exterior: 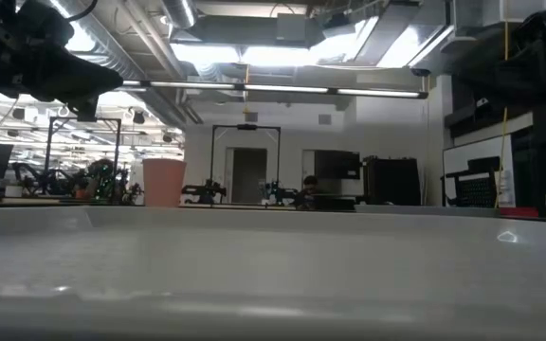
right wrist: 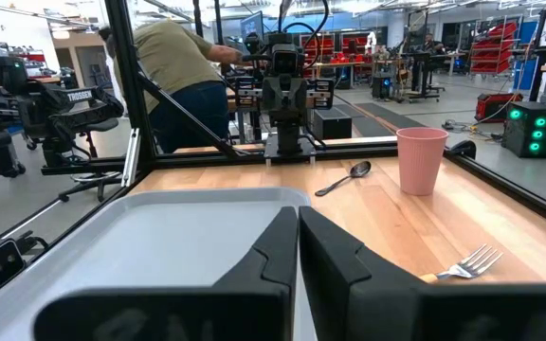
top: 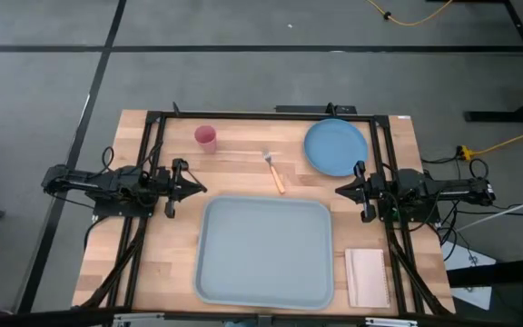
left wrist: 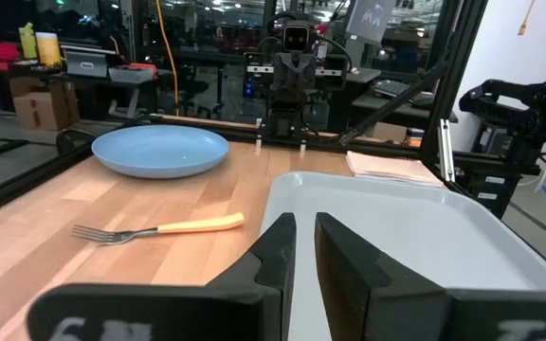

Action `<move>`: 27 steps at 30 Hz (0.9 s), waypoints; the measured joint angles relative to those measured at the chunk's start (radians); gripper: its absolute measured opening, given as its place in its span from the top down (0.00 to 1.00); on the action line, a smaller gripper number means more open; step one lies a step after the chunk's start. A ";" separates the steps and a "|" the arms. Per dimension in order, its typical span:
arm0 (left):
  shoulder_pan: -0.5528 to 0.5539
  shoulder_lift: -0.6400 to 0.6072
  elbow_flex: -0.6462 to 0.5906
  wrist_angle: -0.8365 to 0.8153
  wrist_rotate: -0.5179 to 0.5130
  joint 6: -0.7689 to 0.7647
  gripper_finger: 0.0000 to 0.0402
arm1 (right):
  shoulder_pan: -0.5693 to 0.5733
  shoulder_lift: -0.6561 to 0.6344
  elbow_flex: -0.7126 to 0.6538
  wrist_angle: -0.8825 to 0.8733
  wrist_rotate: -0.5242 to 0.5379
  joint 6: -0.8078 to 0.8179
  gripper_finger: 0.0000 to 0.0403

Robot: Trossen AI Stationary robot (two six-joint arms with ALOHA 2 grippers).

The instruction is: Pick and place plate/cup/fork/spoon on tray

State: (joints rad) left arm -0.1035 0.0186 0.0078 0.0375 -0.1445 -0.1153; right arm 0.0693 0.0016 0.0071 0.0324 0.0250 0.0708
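The pale blue-grey tray [top: 264,252] lies at the table's near middle. Beyond it lie the orange-handled fork [top: 274,171], the blue plate [top: 335,146] at the far right and the pink cup [top: 205,137], upright, at the far left. The dark spoon [right wrist: 346,177] lies on the wood beside the cup [right wrist: 420,159]. My left gripper [top: 198,188] hovers level at the tray's far left corner, and my right gripper [top: 341,191] at its far right corner. They point at each other. Both are shut with nothing between the fingers: the left [left wrist: 305,227] shows a thin slit, the right [right wrist: 298,216] none.
A small white pad [top: 367,277] lies right of the tray near the front edge. A black frame [top: 271,115] runs along the table's far edge and down both sides. A person [right wrist: 173,66] stands beyond the table behind the left arm. Bare wood shows between the fork and the cup.
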 joint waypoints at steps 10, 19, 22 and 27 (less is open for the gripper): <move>0.000 0.000 0.000 0.121 -0.009 0.011 0.91 | 0.000 0.000 0.000 0.034 0.001 0.000 0.95; 0.000 0.000 0.000 0.342 -0.111 0.015 0.91 | 0.000 0.003 0.000 0.050 0.001 0.201 0.95; 0.000 0.000 0.000 0.340 -0.170 0.039 0.91 | 0.000 0.003 0.000 0.042 0.000 0.240 0.95; 0.000 0.010 0.000 0.229 -0.196 0.167 0.91 | 0.000 0.003 0.000 0.078 0.000 0.182 0.95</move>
State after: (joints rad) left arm -0.1036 0.0284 0.0078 0.2663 -0.3403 0.0522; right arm 0.0695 0.0048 0.0074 0.1106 0.0253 0.2523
